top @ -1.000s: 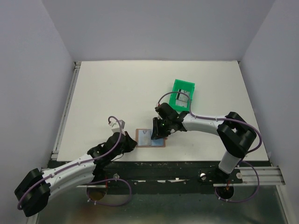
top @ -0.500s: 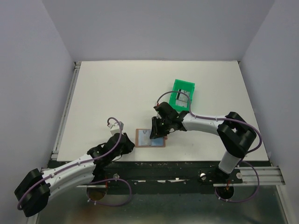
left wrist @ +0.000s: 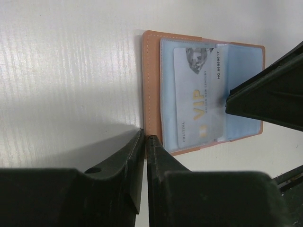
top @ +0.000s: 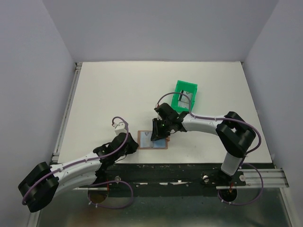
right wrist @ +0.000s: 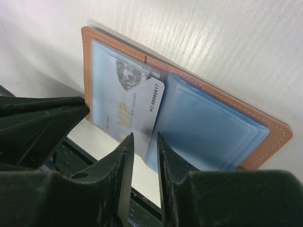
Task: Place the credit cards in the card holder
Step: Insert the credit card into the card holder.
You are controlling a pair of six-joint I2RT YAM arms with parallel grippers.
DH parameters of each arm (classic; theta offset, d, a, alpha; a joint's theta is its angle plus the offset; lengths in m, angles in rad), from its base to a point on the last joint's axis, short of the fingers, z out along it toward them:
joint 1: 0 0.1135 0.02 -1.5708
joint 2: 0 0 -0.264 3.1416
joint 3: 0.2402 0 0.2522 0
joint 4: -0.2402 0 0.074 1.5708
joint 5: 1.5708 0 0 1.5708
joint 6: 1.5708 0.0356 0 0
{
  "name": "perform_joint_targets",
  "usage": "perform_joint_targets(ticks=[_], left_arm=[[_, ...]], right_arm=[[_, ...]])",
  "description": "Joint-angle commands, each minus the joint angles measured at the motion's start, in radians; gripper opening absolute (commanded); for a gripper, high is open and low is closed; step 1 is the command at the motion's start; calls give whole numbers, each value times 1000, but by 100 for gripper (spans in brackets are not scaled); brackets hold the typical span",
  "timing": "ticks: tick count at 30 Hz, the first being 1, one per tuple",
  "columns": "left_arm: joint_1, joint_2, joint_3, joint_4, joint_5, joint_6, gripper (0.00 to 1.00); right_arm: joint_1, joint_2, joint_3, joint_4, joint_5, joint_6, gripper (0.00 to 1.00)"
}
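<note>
top view: white tabletop, tan-brown leather fold-over card holder lying open near the front edge, between the two arms. left fingers just beside its left edge, right fingers over its right half. green plastic bin further back, well apart from the holder.

left wrist view: holder flat on the tabletop, pale blue clear sleeves facing up. pale grey rectangular card with gold "vip" print sits partly inside the sleeve. left fingers nearly together, only a thin slit between them, nothing visible in it; tips at the holder's leather corner, contact can't tell.

right wrist view: right fingers a little apart, narrow gap, tips straddling the card's exposed edge where it sticks out of the sleeve. not clamped on it as far as i can see.
</note>
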Motion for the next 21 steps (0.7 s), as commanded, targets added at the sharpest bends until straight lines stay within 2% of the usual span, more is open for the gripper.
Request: perform_joint_targets(ticks=[1,21], left_arm=[[-1,1,-12,-14,30,16,21],[-6,42,-28,71,78,10,10]], right_arm=[[6,31,35,-32,-1,2,33],[10,82,74,-26,-61,3,33]])
